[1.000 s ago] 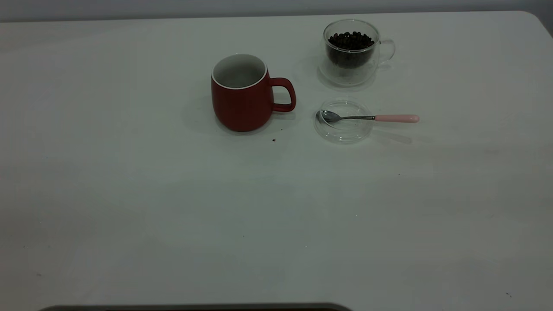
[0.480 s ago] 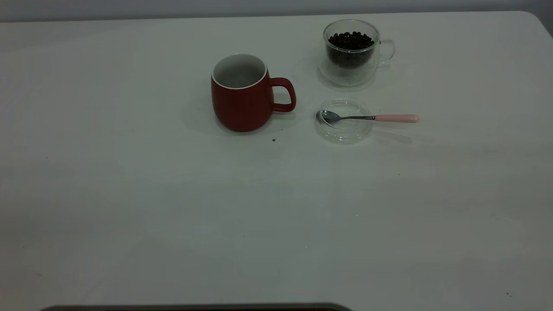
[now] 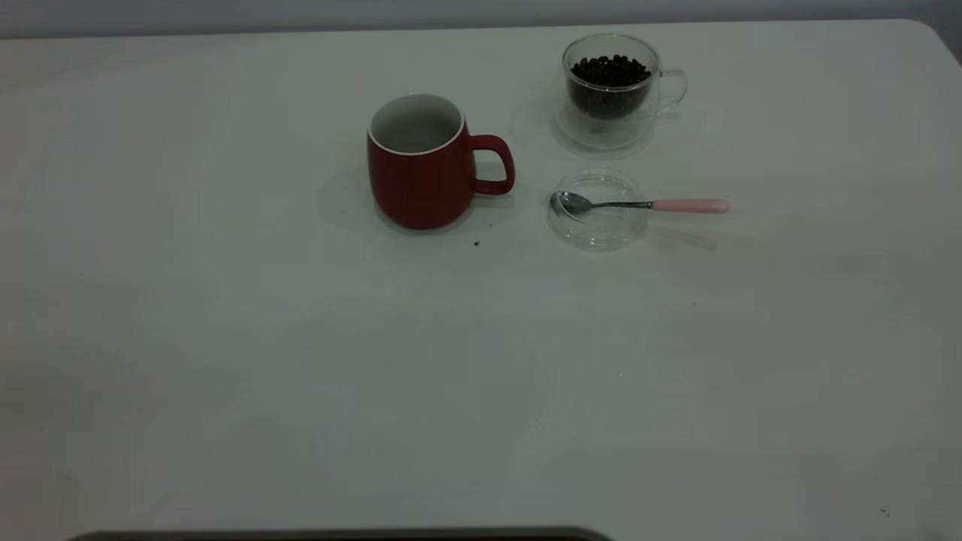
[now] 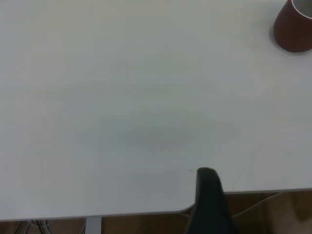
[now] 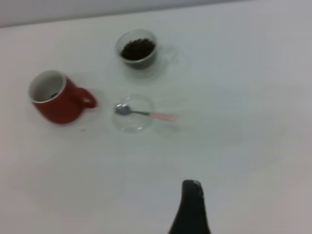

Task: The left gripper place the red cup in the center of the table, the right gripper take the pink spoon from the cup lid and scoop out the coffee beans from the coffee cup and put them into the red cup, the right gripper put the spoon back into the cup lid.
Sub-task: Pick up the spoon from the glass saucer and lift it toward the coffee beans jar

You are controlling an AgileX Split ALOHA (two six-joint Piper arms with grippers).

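Note:
The red cup [image 3: 425,169] stands upright near the table's middle, handle toward the right. It also shows in the left wrist view [image 4: 295,27] and the right wrist view [image 5: 56,100]. The glass coffee cup [image 3: 610,90] holds dark coffee beans at the back right. In front of it lies the clear cup lid [image 3: 597,210], with the pink-handled spoon [image 3: 639,204] resting bowl-in-lid, handle pointing right. Neither gripper shows in the exterior view. My left gripper [image 4: 207,195] hangs over the table's edge, far from the red cup. My right gripper [image 5: 191,204] is high above the table, well back from the spoon [image 5: 146,113].
A small dark crumb [image 3: 476,243] lies on the white table [image 3: 301,361] just in front of the red cup. A dark strip [image 3: 338,535] runs along the table's near edge.

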